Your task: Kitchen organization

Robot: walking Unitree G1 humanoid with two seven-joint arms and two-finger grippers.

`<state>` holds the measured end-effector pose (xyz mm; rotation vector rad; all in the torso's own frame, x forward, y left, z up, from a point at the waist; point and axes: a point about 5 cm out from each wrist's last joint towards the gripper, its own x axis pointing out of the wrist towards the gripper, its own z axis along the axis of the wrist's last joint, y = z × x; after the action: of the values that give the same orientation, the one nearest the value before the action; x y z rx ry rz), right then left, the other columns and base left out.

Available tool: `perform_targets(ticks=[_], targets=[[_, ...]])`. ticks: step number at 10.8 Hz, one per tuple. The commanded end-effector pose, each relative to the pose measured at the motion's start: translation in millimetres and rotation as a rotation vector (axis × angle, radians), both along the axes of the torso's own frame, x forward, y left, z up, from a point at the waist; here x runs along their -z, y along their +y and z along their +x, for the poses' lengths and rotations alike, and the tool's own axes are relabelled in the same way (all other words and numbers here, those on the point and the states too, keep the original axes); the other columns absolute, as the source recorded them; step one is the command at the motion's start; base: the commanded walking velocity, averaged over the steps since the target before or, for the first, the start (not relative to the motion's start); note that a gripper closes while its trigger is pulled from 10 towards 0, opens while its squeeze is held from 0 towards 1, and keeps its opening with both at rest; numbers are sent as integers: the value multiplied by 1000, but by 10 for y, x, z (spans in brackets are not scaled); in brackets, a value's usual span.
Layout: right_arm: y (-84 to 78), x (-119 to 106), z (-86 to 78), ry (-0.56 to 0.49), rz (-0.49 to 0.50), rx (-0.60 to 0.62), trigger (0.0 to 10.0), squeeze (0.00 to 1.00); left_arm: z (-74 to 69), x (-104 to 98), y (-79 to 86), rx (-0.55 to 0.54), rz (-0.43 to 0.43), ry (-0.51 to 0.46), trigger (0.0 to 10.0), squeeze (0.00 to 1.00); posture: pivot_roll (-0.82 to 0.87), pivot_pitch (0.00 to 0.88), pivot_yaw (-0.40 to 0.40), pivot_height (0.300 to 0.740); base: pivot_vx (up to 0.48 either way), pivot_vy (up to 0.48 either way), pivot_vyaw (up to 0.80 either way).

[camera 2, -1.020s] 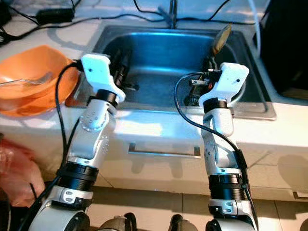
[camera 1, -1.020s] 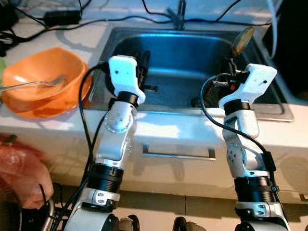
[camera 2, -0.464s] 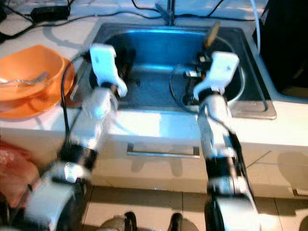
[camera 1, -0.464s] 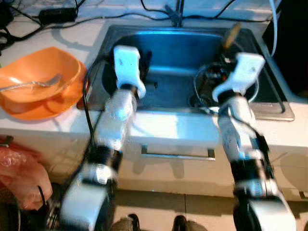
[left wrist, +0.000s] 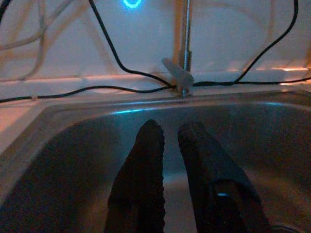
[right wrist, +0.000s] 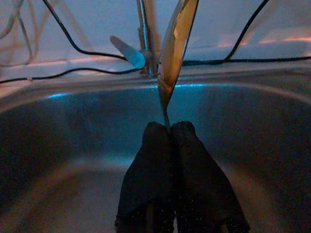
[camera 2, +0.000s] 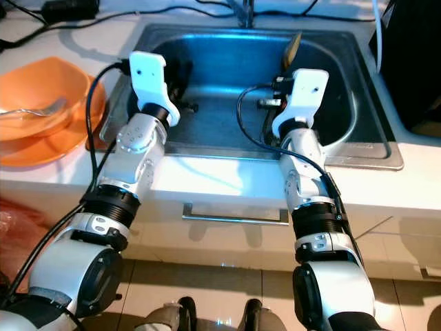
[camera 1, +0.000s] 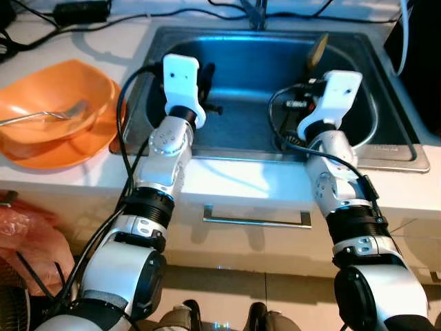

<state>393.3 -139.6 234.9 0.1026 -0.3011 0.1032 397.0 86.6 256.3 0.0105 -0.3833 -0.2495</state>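
My right gripper point(right wrist: 168, 127) is shut on the thin handle of a metal spoon point(right wrist: 175, 43). The spoon stands upright over the right half of the steel sink point(camera 1: 396, 148), its bowl point(camera 1: 318, 49) pointing up toward the back wall. My left gripper point(left wrist: 171, 128) hovers over the left half of the sink. Its fingers are parallel with a narrow gap, and nothing is between them. Both grippers point toward the faucet point(left wrist: 183, 73) at the back rim.
An orange bowl point(camera 1: 41, 141) with a metal utensil point(camera 1: 48, 116) in it sits on the counter left of the sink. Black cables point(left wrist: 112, 65) run along the back of the counter. A drawer handle point(camera 1: 255, 219) is below the sink front. A red bag point(camera 1: 27, 234) lies low on the left.
The view has shifted and was blurred half a second ago. My right gripper has carried the spoon leftward, further over the sink basin. The left gripper stays over the sink's left half.
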Motion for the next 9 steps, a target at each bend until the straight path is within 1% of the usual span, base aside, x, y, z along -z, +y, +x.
perform_targets(ticks=[1,4,5,6,9], targets=[[-6,-61,14,-24,-4,0,10000,0,6,-25,-40,5,7,-10,10000,0,64,279,29,740,0,0,0],[-5,-75,40,-32,-1,0,10000,0,7,-31,-67,9,-4,-18,10000,0,67,282,27,740,0,0,0],[-4,-79,44,-33,1,-4,10000,298,9,-30,-67,9,-6,-17,10000,0,67,282,26,740,0,0,0],[-4,-74,48,-31,2,-6,10000,1000,11,-28,-69,8,-8,-17,10000,0,67,282,26,740,0,0,0],[4,-55,52,-32,-2,-9,10000,1000,16,-22,-67,8,-15,-18,10000,0,67,281,26,740,0,0,0]])
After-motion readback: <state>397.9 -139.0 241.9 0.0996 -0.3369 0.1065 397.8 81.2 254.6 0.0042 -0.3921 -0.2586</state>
